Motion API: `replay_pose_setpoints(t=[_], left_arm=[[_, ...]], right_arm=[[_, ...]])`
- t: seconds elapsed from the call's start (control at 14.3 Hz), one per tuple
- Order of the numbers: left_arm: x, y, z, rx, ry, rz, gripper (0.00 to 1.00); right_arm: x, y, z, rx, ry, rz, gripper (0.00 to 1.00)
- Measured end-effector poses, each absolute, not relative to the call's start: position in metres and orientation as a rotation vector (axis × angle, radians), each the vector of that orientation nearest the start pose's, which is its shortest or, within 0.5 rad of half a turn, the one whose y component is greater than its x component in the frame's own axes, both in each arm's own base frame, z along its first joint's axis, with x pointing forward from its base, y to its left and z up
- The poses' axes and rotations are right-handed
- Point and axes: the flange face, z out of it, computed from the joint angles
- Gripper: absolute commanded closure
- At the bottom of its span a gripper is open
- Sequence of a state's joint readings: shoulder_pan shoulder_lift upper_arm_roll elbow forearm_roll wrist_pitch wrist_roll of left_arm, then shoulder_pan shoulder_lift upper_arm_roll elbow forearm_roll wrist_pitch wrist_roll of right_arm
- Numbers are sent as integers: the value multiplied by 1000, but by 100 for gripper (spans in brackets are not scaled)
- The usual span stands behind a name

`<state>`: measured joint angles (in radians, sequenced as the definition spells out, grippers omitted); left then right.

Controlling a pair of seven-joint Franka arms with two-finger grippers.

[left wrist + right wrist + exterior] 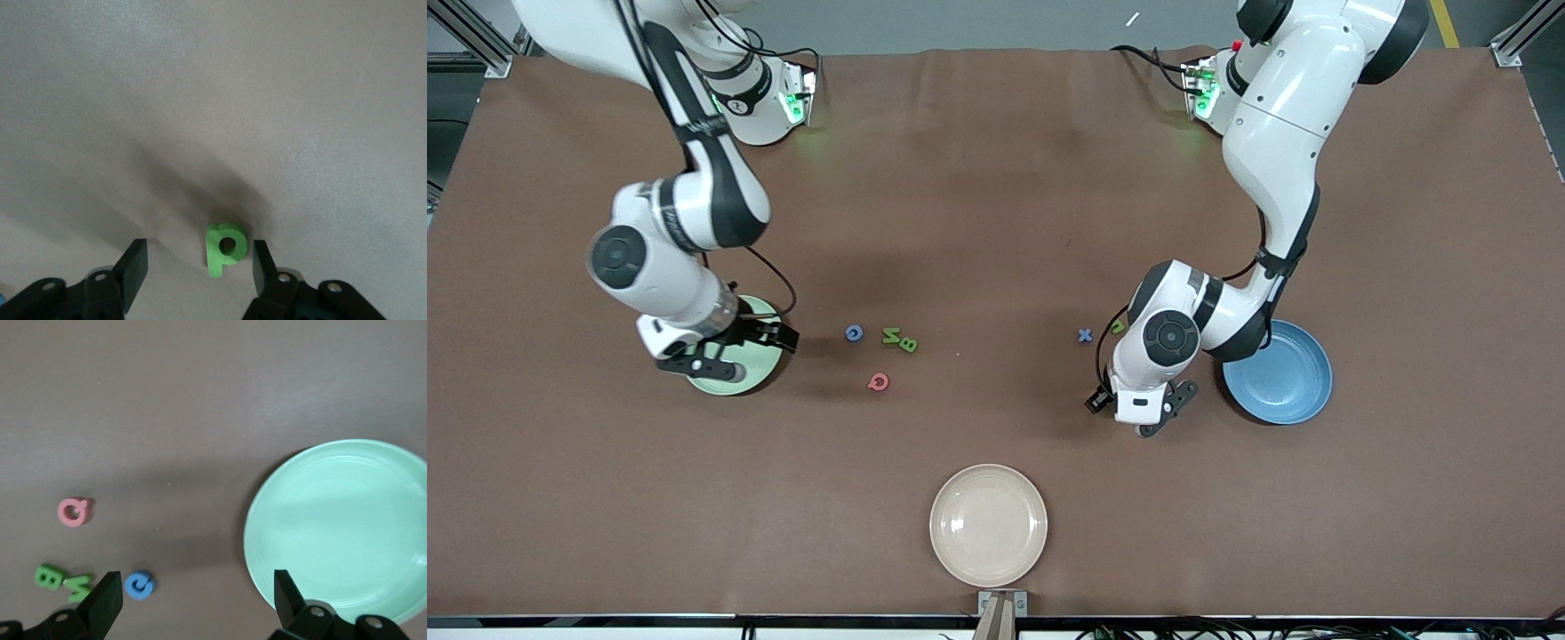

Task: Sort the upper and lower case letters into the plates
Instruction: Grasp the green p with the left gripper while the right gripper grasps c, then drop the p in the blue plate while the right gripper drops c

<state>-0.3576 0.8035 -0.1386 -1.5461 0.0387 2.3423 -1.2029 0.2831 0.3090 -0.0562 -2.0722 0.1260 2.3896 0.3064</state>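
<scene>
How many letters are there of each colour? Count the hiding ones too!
Blue letters: 2
Green letters: 3
Pink letters: 1
Total: 6

Even overhead light, soft arm shadows on table (996,178), slightly blurred wrist views

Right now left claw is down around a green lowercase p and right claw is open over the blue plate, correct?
Wrong plate. The right claw is open over the pale green plate, as the right wrist view shows; the blue plate sits at the left arm's end of the table. The left claw does bracket the green lowercase p.
</scene>
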Motion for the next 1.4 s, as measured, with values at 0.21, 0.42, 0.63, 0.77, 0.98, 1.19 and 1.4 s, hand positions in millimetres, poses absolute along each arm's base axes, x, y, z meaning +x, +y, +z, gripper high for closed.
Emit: replay_pose_setpoints(t=[0.21,0.42,0.63,0.77,0.98,1.19,1.4], left_arm=[[626,-322,176,-2981,-1125,89,36],[624,-326,175,-2984,-1114,89,42],[624,-330,174,-2987,-1109,88,59],[625,-330,177,-2990,-1111,82,70],[626,-330,178,-2991,-1112,78,80],[628,-330,179,-2993,-1103,66,83],[633,-325,184,-2990,-1107,53,83]], right_arm=[[564,150,236,-3068,323,11,8],[554,185,213,-3067,378,2,9],[543,212,196,-3065,416,-2,13],[539,220,190,-3069,415,7,14],[535,219,186,-3075,423,22,18],[525,225,179,-3077,437,27,20],[513,233,172,-3072,455,7,25]])
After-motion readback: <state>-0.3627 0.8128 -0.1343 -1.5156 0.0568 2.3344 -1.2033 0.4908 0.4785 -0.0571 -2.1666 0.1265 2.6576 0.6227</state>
